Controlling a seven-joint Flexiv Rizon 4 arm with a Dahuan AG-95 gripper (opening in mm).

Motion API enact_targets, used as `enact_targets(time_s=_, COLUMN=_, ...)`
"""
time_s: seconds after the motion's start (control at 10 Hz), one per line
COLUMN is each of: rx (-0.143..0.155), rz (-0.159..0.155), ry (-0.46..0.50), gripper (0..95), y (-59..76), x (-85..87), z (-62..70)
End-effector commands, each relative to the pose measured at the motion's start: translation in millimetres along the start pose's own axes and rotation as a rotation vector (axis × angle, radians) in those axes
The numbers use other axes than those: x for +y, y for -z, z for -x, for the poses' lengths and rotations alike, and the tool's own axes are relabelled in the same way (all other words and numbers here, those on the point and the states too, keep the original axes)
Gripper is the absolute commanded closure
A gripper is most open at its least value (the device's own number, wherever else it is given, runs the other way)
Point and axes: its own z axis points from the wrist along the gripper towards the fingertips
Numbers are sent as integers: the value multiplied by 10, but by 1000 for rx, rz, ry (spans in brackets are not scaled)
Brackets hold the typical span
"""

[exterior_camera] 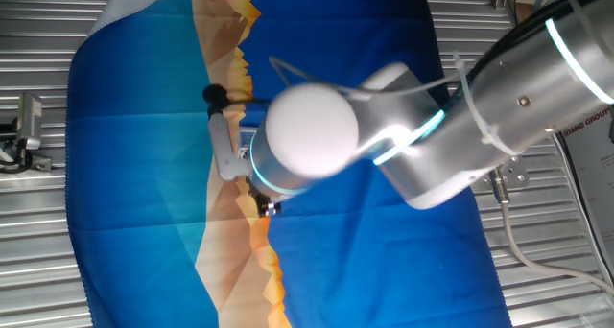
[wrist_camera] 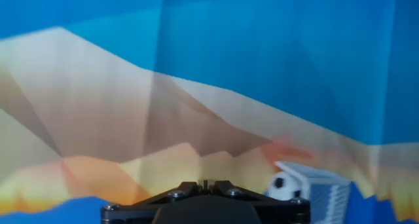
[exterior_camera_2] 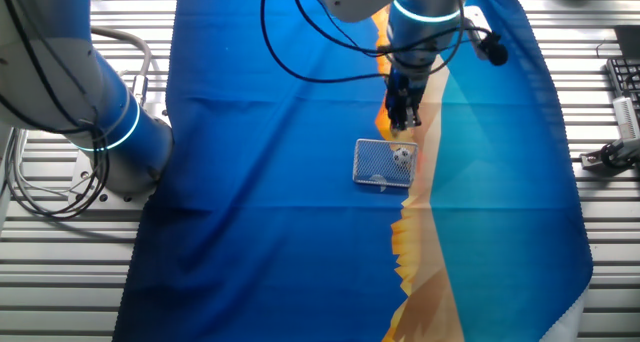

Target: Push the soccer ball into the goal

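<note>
The goal (exterior_camera_2: 376, 165) is a small white frame with pale mesh, lying on the blue cloth where it meets the orange band. The soccer ball (exterior_camera_2: 402, 156), tiny and white with black patches, sits within the frame at its right side. My gripper (exterior_camera_2: 400, 124) hangs just beyond the goal's far side, a short gap from the ball, with its fingers together and nothing between them. In the hand view the ball (wrist_camera: 281, 185) rests at the mouth of the goal (wrist_camera: 322, 190), to the right of my shut gripper (wrist_camera: 206, 185). In one fixed view my arm partly hides both.
A blue cloth (exterior_camera_2: 280, 212) with a tan and orange mountain print covers the table. A second arm's grey base (exterior_camera_2: 100, 112) stands at the left. Black cables (exterior_camera_2: 300, 52) hang from my wrist. Slatted metal table (exterior_camera_2: 60, 282) shows around the cloth.
</note>
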Motion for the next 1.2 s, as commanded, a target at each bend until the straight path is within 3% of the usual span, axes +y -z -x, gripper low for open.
enact_targets(time_s=0.1, rx=-2, rz=74, ry=-23, gripper=950, y=102, x=25, z=-30)
enact_targets(time_s=0.3, rx=-4, rz=133, ry=-44, gripper=950, y=191, x=43, z=-52)
enact_targets(time_s=1.0, rx=-12, rz=198, ry=-55, gripper=950, y=312, x=109, z=-96)
enact_targets(time_s=1.2, rx=-11, rz=203, ry=-53, gripper=950, y=364, x=141, z=-158)
